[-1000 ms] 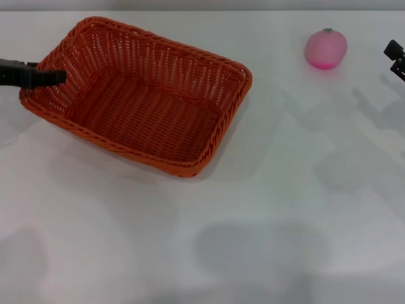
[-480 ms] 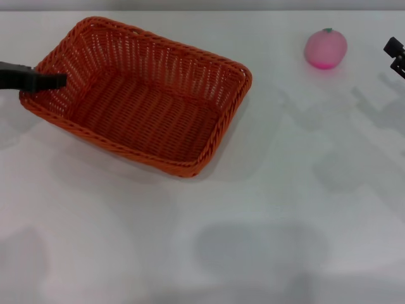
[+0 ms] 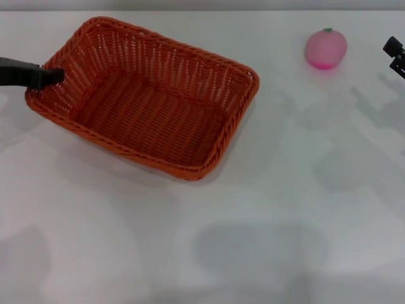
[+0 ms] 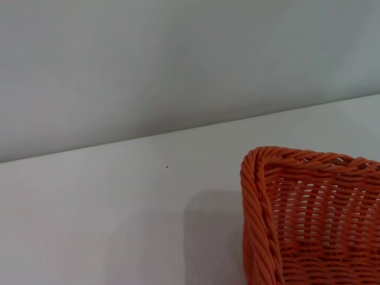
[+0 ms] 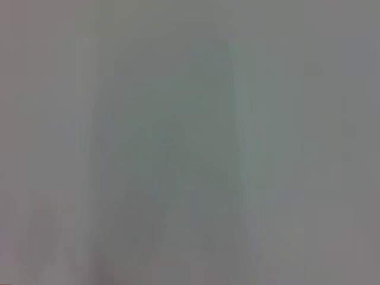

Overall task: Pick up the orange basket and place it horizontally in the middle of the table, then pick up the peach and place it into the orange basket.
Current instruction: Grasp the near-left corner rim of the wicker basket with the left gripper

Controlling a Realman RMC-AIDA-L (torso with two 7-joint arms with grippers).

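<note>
The orange basket (image 3: 152,107) lies at an angle on the back left of the white table (image 3: 285,209). My left gripper (image 3: 54,76) reaches in from the left edge and is shut on the rim of the basket's left short end. The left wrist view shows only one corner of the orange basket (image 4: 309,219) against the table and the grey wall. The pink peach (image 3: 326,49) rests on the table at the back right, apart from the basket. A small part of my right gripper (image 3: 395,54) shows at the right edge, close to the peach.
The table's far edge runs along the top of the head view, just behind the basket and the peach. The right wrist view shows only a plain grey blur.
The basket has shifted a little to the right, with my left gripper staying at its left rim. The peach and the right arm have not moved.
</note>
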